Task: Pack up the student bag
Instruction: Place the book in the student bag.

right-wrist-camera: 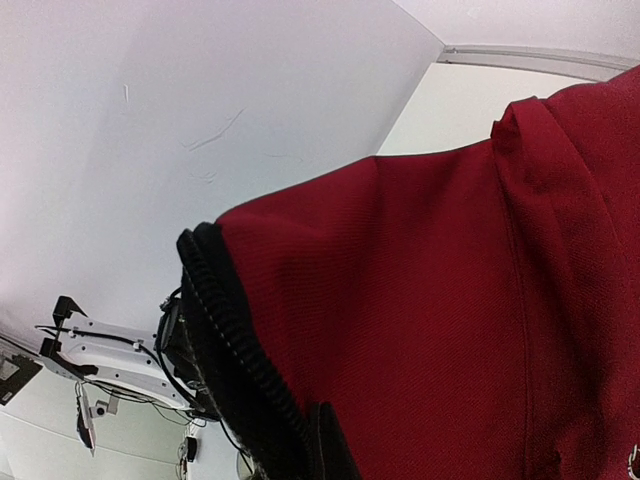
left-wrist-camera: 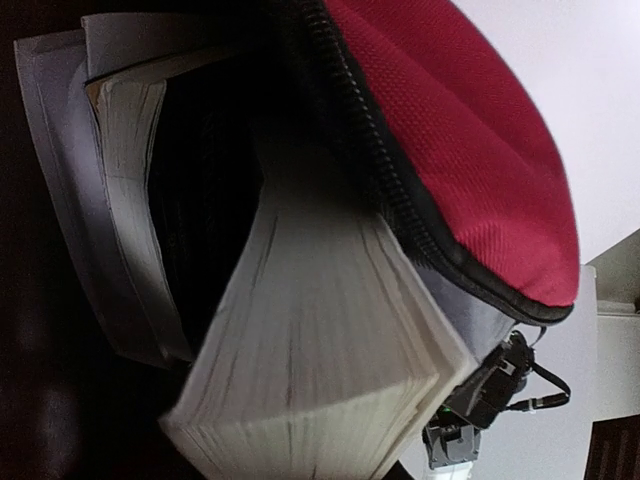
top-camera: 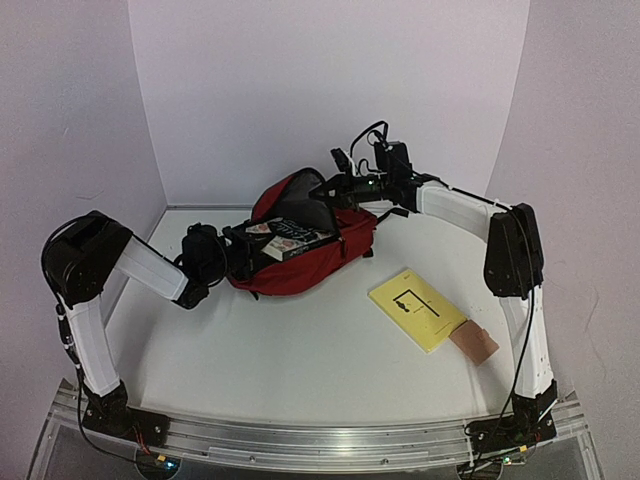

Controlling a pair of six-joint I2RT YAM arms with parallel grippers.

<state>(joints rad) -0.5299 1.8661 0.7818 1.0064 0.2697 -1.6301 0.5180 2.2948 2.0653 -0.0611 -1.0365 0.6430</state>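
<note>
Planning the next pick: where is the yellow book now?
Top view: the yellow book lies flat on the right of the table, apart from the bag, with a brown pad at its near right corner.

Dark red and black against white, with one yellow spot

The student bag [top-camera: 300, 272] at frame centre is dark red woven fabric with a black zip [left-wrist-camera: 370, 160] and dark lining. At lower right, a yellow book [top-camera: 418, 308] bears thin black lines, beside a pinkish-brown card [top-camera: 474, 343] on the white table [top-camera: 300, 360].
</note>
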